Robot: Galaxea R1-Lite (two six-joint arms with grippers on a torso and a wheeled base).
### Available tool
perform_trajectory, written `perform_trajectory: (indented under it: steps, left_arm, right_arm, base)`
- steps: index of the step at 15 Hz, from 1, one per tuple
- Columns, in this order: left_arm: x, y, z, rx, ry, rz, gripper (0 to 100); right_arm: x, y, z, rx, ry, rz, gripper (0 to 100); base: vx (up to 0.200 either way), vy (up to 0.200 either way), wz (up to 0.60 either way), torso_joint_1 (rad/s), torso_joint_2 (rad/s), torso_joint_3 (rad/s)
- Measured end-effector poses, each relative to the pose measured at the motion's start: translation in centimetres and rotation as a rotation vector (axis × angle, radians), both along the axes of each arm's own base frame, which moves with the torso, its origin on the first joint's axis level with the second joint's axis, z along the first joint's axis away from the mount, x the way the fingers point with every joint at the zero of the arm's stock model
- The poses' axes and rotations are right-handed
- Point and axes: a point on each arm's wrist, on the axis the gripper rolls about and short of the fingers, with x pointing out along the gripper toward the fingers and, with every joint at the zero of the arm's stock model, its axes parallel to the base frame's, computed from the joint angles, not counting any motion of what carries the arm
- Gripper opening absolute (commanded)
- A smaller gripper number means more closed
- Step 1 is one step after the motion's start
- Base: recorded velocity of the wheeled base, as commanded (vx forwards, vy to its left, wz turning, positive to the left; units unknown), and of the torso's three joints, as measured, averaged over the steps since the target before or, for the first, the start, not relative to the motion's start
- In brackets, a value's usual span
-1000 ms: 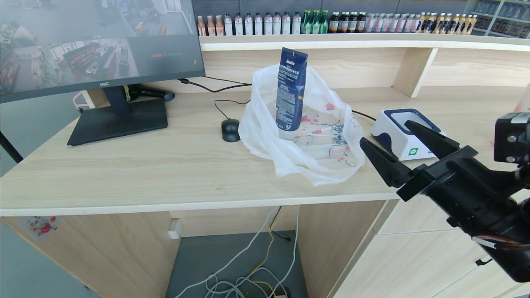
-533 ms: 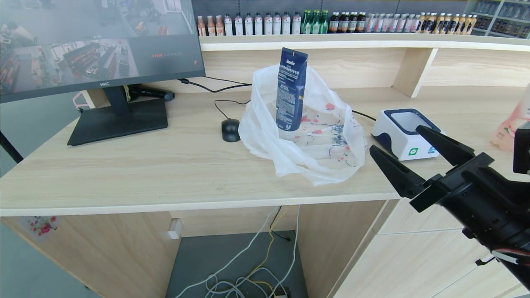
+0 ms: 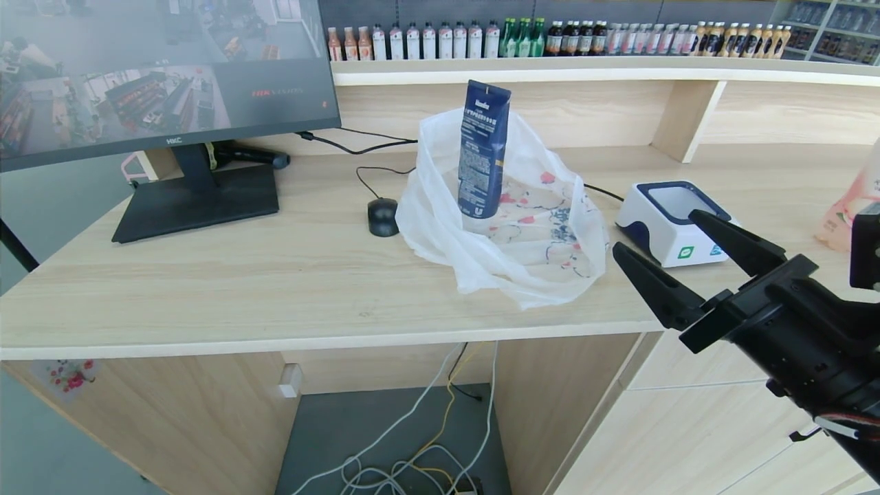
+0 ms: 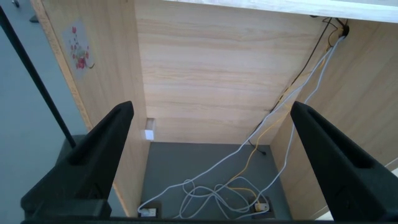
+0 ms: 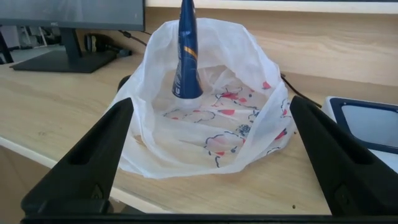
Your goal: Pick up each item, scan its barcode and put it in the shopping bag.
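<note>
Right gripper (image 3: 654, 232) hangs over the near-right edge of the table (image 3: 206, 282). Its arm angles in from the near right, jaws spread wide and empty, aimed at the shopping bag (image 3: 550, 254). Inside that bag the blue pouch (image 3: 484, 158) stands upright. The scanner (image 3: 660, 237) sits just right of the bag. Left gripper (image 4: 211, 112) points nearly level toward the space under the table where the cables (image 4: 217, 186) are, jaws wide apart, gripping nothing.

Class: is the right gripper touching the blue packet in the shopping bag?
Apart: head view shows the right gripper open, the shopping bag wall between it and the blue packet.
</note>
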Motion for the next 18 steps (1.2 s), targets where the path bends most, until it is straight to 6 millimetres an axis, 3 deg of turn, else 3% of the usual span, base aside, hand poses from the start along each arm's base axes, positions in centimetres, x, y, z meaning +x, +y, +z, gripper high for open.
perform_trajectory:
  steps: [18]
  left_arm:
    - [0.0,0.0,0.0,-0.004,0.001,0.000,100]
  right_arm:
    - [-0.2,-0.2,-1.0,-0.027,0.038,-0.003,100]
  base:
    - [0.000,-0.200,0.00,0.005,0.00,0.002]
